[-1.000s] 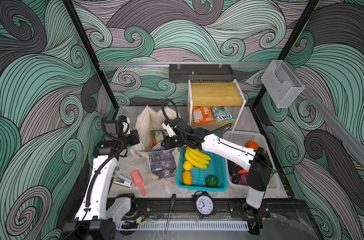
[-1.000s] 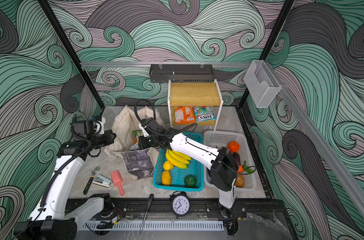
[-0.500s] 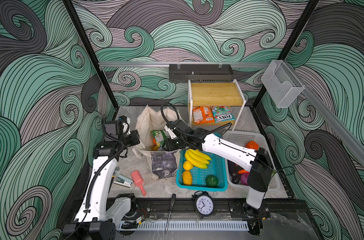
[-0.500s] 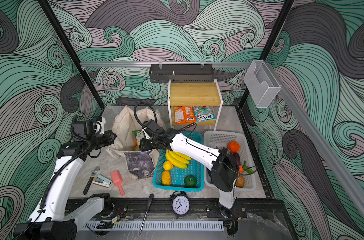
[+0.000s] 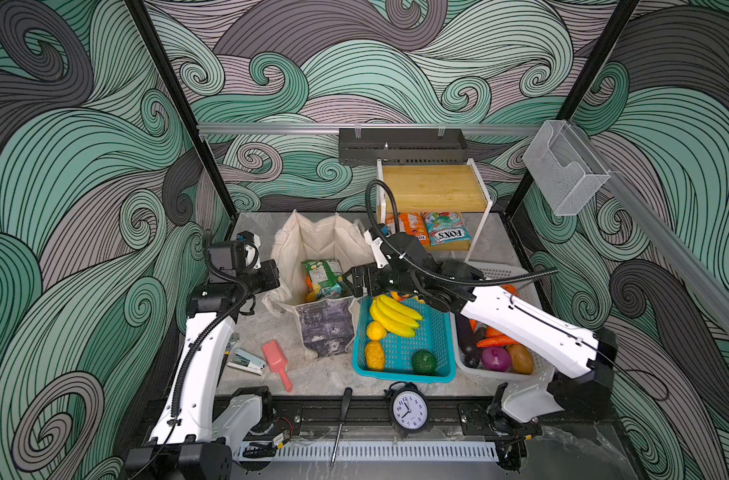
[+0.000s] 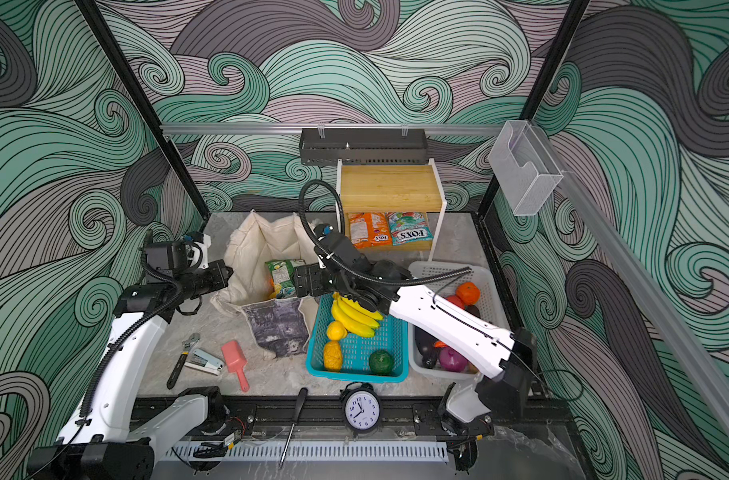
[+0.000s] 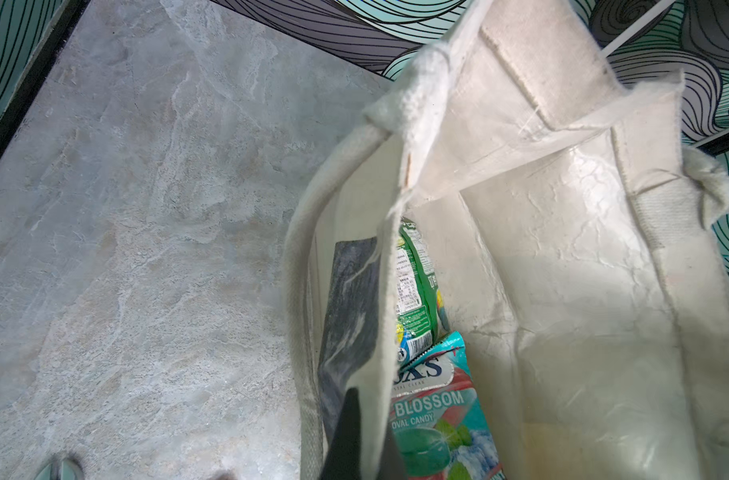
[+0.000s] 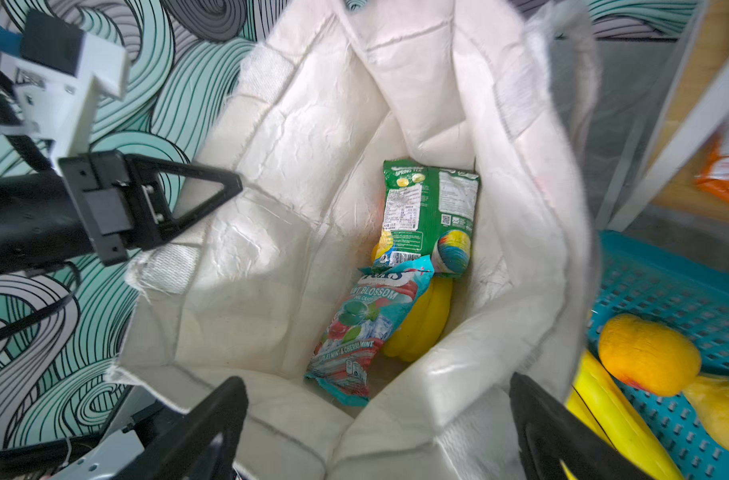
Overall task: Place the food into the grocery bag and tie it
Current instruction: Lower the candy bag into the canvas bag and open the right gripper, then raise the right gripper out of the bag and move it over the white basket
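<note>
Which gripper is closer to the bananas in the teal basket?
Right. The right gripper hangs open over the grocery bag rim beside the bananas; the left gripper is shut on the bag's opposite rim.

Swirling teal-and-grey wave walls (image 5: 354, 62) enclose a marbled tabletop (image 5: 325, 378), bamboo shelf (image 5: 431, 187) behind.

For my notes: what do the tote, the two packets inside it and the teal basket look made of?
Tote: matte woven cloth, likely canvas, with frayed edges; crinkly, shiny lining, perhaps coated. Green packet and teal-red packet: glossy printed film, probably plastic, creased with highlights. Teal basket: rigid-looking moulded plastic, regular grid of holes.
</note>
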`<state>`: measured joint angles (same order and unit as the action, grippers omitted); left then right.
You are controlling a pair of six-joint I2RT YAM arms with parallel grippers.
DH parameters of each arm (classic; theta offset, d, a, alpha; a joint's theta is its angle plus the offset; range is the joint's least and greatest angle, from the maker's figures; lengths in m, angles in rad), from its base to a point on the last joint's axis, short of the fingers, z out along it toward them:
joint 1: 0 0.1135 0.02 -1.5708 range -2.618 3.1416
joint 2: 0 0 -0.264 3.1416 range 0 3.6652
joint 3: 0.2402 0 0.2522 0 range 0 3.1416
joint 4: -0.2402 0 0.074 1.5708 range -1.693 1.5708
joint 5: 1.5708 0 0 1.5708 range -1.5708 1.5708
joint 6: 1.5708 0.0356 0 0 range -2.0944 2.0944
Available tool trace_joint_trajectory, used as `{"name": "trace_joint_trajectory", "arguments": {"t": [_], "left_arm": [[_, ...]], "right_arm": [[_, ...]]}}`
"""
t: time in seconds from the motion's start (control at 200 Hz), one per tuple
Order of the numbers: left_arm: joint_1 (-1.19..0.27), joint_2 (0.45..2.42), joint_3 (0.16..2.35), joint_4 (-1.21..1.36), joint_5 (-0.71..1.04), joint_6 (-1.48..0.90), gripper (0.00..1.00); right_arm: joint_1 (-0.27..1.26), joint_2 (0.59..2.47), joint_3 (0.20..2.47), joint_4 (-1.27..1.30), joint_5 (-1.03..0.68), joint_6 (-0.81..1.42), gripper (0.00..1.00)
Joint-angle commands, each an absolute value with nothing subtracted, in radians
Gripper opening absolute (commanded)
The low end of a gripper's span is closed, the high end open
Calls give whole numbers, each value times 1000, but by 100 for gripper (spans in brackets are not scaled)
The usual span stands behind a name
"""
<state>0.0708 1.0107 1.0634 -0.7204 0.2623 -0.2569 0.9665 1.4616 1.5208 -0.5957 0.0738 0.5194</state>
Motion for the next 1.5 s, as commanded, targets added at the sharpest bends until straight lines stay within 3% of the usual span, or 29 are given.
{"name": "trace_joint_trajectory", "arguments": {"t": [0.0, 0.185, 0.295, 0.4, 0.505, 0.796, 1.021, 1.496], "left_arm": [[74, 1011, 1064, -704, 261, -267, 0], [74, 1016, 1062, -699, 264, -270, 0], [73, 1025, 1063, -699, 270, -272, 0], [74, 1032, 1065, -696, 254, -279, 0], [74, 1035, 1089, -704, 255, -304, 0], [73, 1062, 1310, -790, 258, -365, 0], [74, 1124, 1360, -849, 235, -354, 0], [74, 1089, 1164, -740, 247, -313, 0]], "right_arm": [[925, 1433, 1470, -615, 149, 502, 99], [844, 1446, 1385, -594, 71, 538, 88], [828, 1482, 1352, -506, -58, 543, 59], [830, 1506, 1358, -452, -126, 559, 38], [838, 1508, 1385, -437, -131, 553, 0], [860, 1542, 1611, -495, -97, 515, 0], [869, 1584, 1628, -460, -82, 534, 0], [867, 1671, 1617, -467, -95, 557, 0]]}}
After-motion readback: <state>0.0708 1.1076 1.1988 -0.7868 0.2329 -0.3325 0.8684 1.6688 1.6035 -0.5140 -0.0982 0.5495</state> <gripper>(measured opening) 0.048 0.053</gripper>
